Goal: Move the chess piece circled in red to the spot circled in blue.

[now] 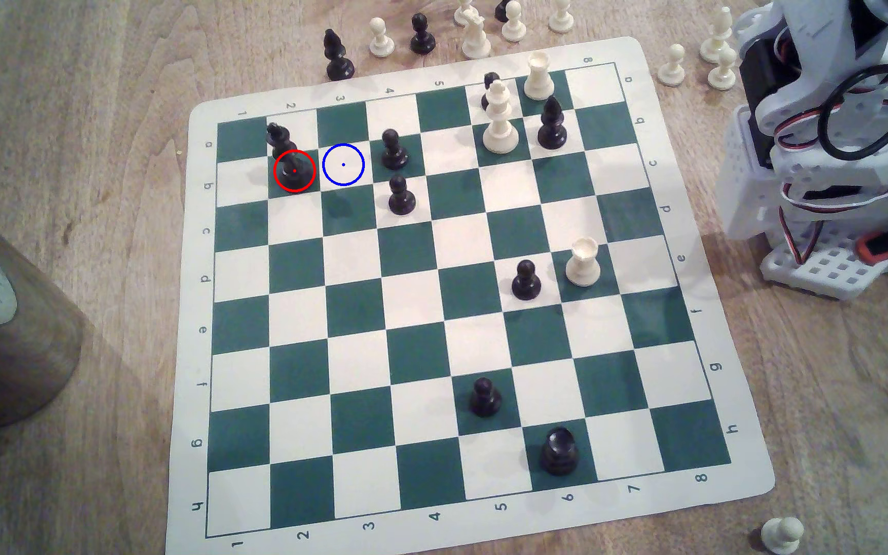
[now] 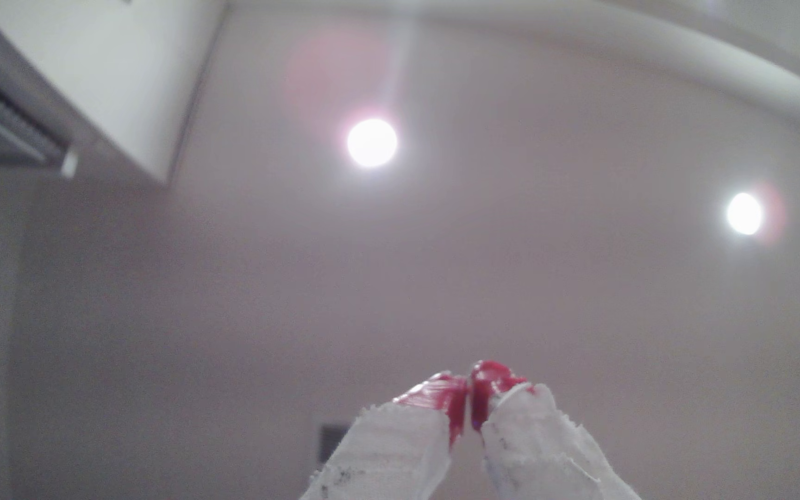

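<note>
The gripper (image 2: 469, 399) points up at the ceiling, its two red-tipped, tape-wrapped fingers (image 2: 436, 399) closed together with nothing between them. The arm (image 1: 826, 133) sits folded at its base off the board's edge, at the exterior view's right, well apart from every piece in play.

The chess piece (image 1: 286, 155), tall and black with a knobbly top, stands upright inside the red ring near the board's far corner at the exterior view's left. The spot (image 1: 343, 165), a cream square ringed in blue, lies just beside it toward the exterior view's right and is bare.

Judgement: the reach has not begun. Done well, the fingers should part before descent, come straight down over the crown, and close on the slim stem. Two black pawns (image 1: 394, 149) stand just beyond the blue ring; the short sideways carry should stop clear of them.

The exterior view gives the whole board (image 1: 463, 299) and both rings. The wrist view gives the fingertips against two ceiling lights (image 2: 371, 143), nothing of the board.
</note>
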Tool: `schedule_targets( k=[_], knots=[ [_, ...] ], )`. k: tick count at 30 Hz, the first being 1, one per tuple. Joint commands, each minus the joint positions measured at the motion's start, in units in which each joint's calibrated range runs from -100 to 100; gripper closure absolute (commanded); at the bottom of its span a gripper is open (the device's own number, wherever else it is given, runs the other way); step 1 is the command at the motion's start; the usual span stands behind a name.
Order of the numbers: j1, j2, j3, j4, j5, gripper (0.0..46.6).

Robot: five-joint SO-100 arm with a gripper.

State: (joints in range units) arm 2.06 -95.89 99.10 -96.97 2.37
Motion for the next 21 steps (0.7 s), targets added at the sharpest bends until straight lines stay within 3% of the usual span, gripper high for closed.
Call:
schedule_targets(
  k=[1,9,21],
  knots=[
    [3.8,0.1,0.3,-1.9,0.0,46.4],
    [3.8,0.1,-10.6,22.5,0.0,46.4],
    [8.1,0.1,-34.6,79.4,-0.3,46.4]
  ],
)
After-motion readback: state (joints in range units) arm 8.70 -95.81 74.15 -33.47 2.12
